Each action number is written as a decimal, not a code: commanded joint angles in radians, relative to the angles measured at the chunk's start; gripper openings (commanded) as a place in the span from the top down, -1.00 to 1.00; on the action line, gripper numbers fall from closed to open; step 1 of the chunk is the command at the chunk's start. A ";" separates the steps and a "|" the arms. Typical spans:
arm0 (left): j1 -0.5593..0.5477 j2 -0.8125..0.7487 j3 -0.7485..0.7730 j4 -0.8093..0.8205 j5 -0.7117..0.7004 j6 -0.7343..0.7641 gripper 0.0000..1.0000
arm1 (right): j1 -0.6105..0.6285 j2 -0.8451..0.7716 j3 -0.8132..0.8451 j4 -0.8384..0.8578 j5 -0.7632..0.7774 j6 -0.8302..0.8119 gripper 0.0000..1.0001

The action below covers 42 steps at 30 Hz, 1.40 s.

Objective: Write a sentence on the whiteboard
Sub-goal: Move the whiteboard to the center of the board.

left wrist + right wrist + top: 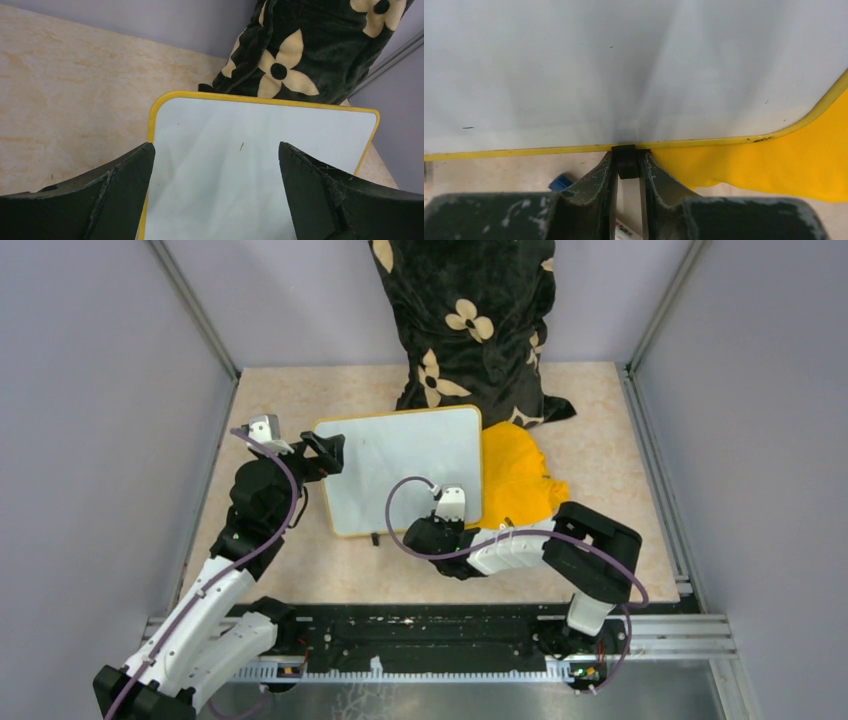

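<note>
Top view, board: the whiteboard [400,465] lies flat in the middle of the surface [300,400], long axis running left to right. Its face is blank, no sentence on it yet.
Top view, hands: the left hand [325,452] hovers above the board's left short edge and the right hand [447,523] is at its near long edge. Only the right hand is right up against it.
Top view, neighbours: a yellow cloth [515,480] is tucked against the right edge, and black flowered fabric [470,330] looms at the far edge.
Left wrist, hand: fingers [120,190] are spread wide, gripping nothing, with the board straight ahead between them.
Right wrist, hand: the jaws are nearly closed, pinching a small black clip [626,162] on the yellow frame.
Right wrist, extras: a blue-capped marker [561,181] shows below the frame, partly hidden.
Judgement: the marker is lying on the surface, so the writing looks unstarted, and the cloth crowds the right side.
</note>
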State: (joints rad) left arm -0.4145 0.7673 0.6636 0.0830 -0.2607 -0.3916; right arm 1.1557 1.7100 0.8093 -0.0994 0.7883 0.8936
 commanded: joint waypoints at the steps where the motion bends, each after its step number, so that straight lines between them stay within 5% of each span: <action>1: -0.005 -0.008 -0.005 0.020 0.000 0.007 -0.97 | -0.068 -0.084 -0.087 -0.069 -0.003 -0.016 1.00; 23: -0.009 0.000 -0.002 0.021 0.022 0.002 -0.97 | -0.207 -0.236 -0.251 0.205 -0.156 -0.370 1.00; 42: -0.009 0.012 -0.001 0.020 0.017 0.005 -0.97 | -0.082 -0.003 -0.025 0.235 -0.202 -0.402 1.00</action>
State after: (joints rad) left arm -0.4191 0.7799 0.6636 0.0830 -0.2501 -0.3916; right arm 1.0603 1.6985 0.7670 0.1131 0.6121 0.5049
